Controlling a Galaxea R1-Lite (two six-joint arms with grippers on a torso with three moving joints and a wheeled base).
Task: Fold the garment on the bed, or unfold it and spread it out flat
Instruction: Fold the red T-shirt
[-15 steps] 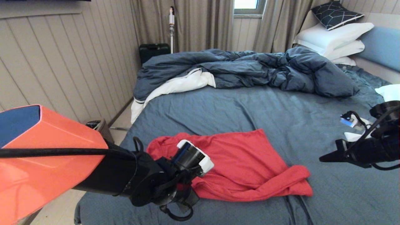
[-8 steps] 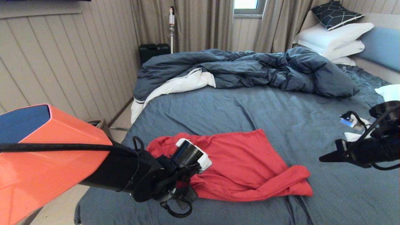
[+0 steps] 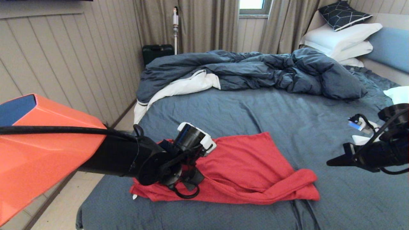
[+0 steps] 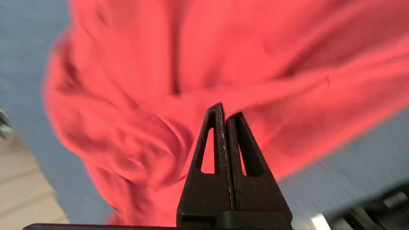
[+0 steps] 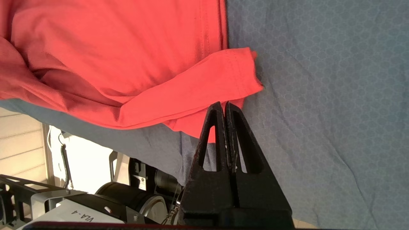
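The shirt (image 3: 249, 169) is lying crumpled near the front edge of the bed (image 3: 287, 115), one end bunched w/ a rolled fold toward the right, the other end dragged toward the bed's left-front corner. The left pincer (image 4: 227, 116) is clamped tight on a thin pinch of red fabric at that left end. In the head view the tips are hidden behind the wrist, so the grip can only be judged from the left wrist view, and that one's blurry.

The right pincer (image 3: 332, 162) is closed too, w/ nothing in it, hanging over bare sheet just right of the shirt.

What could go wrong, imo:
- Only a small bit of thin jersey seems to be caught, so it could be slipped out of if pulled hard.
- More than one layer may've been pinched. Then the shirt would get dragged as a lump instead of being opened up.
- W/ nothing pinning the right end, the whole thing could just get slid toward the edge and off the bed.
- The rolled fold on the right prob won't flatten from a one-sided pull.
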